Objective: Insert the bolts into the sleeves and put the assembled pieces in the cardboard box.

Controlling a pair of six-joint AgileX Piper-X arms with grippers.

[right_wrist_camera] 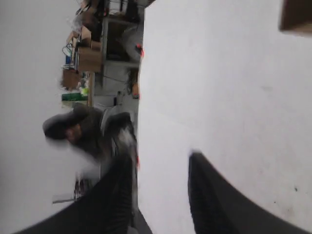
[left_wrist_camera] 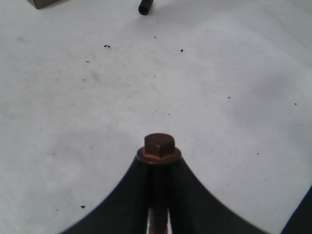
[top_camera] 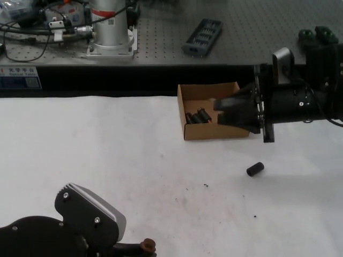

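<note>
My left gripper (left_wrist_camera: 158, 165) is shut on a copper-coloured bolt (left_wrist_camera: 158, 146), whose hexagonal head sticks out past the fingertips. In the high view this gripper (top_camera: 140, 248) sits at the near edge of the bench with the bolt (top_camera: 148, 246). A black sleeve (top_camera: 255, 169) lies alone on the white sheet, seen also as the sleeve (left_wrist_camera: 146, 7) far ahead of the bolt. The cardboard box (top_camera: 214, 132) holds several dark pieces (top_camera: 196, 116). My right gripper (top_camera: 221, 110) hangs over the box's right part. Its fingers (right_wrist_camera: 204, 195) stand open with nothing between them.
A white sheet (top_camera: 107, 144) covers the near bench. Behind it is a perforated metal table with a silver column base (top_camera: 110, 32), cables and a dark tray (top_camera: 202, 36). A corner of the box (right_wrist_camera: 297, 14) shows in the right wrist view.
</note>
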